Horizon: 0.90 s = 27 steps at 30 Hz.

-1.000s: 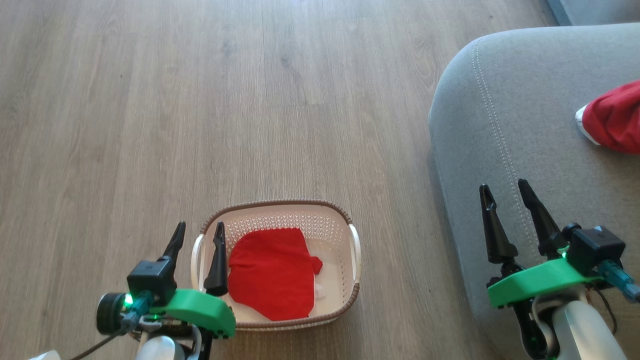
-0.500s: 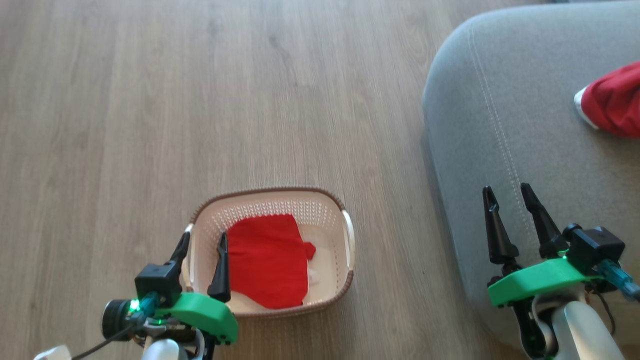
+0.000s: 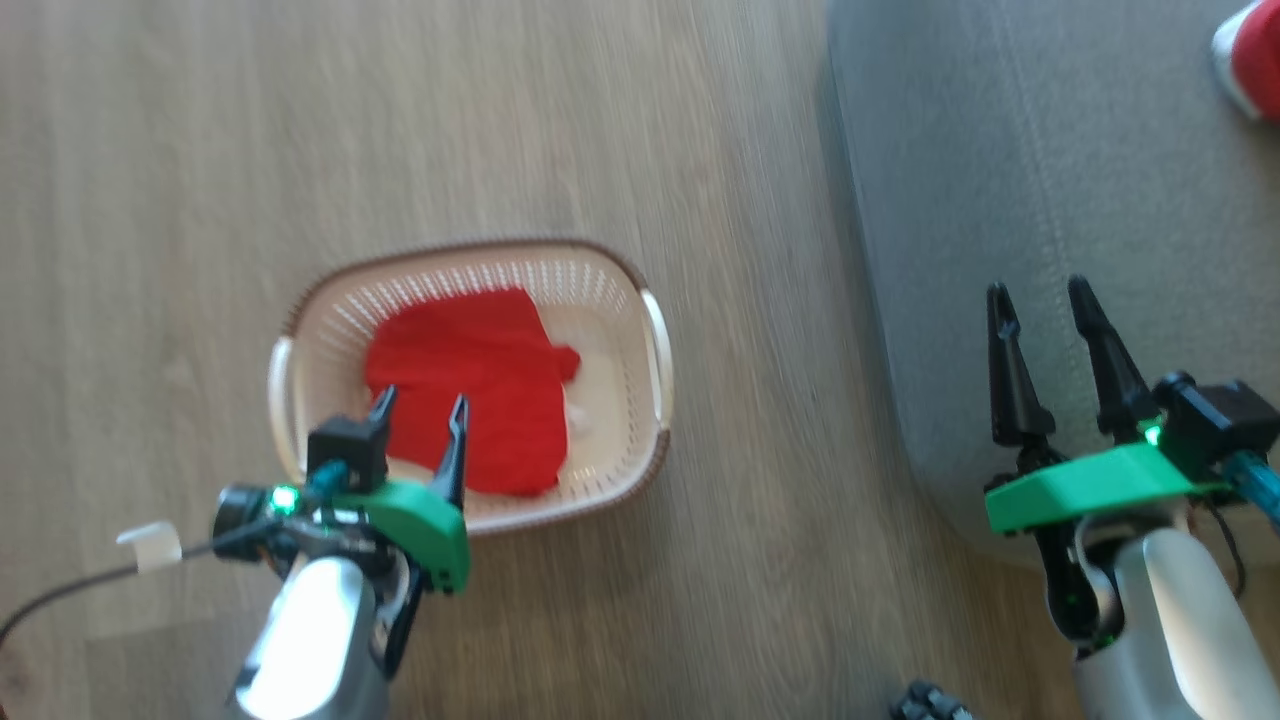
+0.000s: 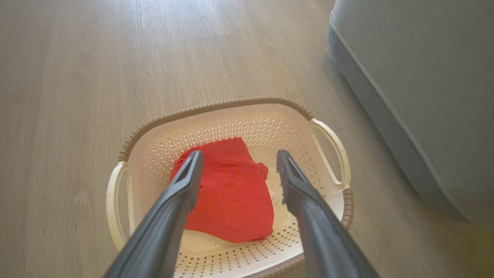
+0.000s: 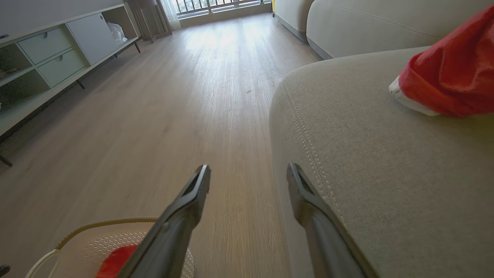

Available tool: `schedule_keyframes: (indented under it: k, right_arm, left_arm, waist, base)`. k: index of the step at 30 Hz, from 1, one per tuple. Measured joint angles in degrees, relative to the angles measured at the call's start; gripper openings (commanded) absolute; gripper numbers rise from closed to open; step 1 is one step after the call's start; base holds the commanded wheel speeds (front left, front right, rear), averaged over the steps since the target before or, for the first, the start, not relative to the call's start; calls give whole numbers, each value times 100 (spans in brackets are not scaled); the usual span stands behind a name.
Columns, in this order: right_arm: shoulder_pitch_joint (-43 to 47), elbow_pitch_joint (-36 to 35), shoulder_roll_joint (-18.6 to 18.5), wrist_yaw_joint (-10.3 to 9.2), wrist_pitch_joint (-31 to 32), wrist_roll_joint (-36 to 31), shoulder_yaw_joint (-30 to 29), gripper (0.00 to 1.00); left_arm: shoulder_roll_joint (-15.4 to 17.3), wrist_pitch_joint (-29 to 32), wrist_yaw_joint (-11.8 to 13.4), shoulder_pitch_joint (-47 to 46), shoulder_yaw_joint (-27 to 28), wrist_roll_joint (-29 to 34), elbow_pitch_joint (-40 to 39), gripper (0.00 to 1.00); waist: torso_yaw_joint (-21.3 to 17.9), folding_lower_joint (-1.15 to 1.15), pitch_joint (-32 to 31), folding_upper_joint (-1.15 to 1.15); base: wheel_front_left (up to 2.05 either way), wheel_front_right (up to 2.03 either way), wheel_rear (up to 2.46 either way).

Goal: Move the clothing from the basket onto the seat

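A red garment (image 3: 470, 385) lies flat on the floor of the cream basket (image 3: 640, 300), which stands on the wooden floor. My left gripper (image 3: 420, 405) hangs open above the basket's near side, its fingers over the garment (image 4: 231, 193) without touching it; the basket's brown rim (image 4: 216, 105) shows in the left wrist view. A second red garment with white trim (image 3: 1250, 55) rests on the grey seat (image 3: 1000, 150) at the far right. My right gripper (image 3: 1040, 295) is open and empty over the seat's left edge; ahead of it the garment (image 5: 451, 73) lies on the seat (image 5: 386, 173).
Wooden floor (image 3: 200, 150) surrounds the basket. A low white cabinet with drawers (image 5: 50, 54) stands far off to the left in the right wrist view, and another sofa section (image 5: 366, 23) lies beyond the seat. A small dark part (image 3: 925, 700) shows at the bottom edge.
The head camera has tilted down, so basket and seat sit higher in the picture. My left gripper has come forward over the basket and above the garment. Both grippers stay open.
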Motion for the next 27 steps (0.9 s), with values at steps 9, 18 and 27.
schedule_keyframes:
  k: [9,18,27]
  right_arm:
    - [-419,-249,141,0,0,-199,245,100]
    - [-717,-379,170,0,0,-227,577,100]
    - [-994,-504,182,0,0,163,1022,100]
  left_arm:
    - [148,0,-89,-1258,246,220,1156,100]
    - [671,0,245,-2579,160,710,2738,100]
    - [1205,361,346,-3665,-350,1259,3621,100]
  waist:
    - [-365,1,1250,0]
    - [-843,0,2150,0]
    - [-1293,0,2765,0]
  base:
    - [0,0,0]
    - [0,0,0]
    - [0,0,0]
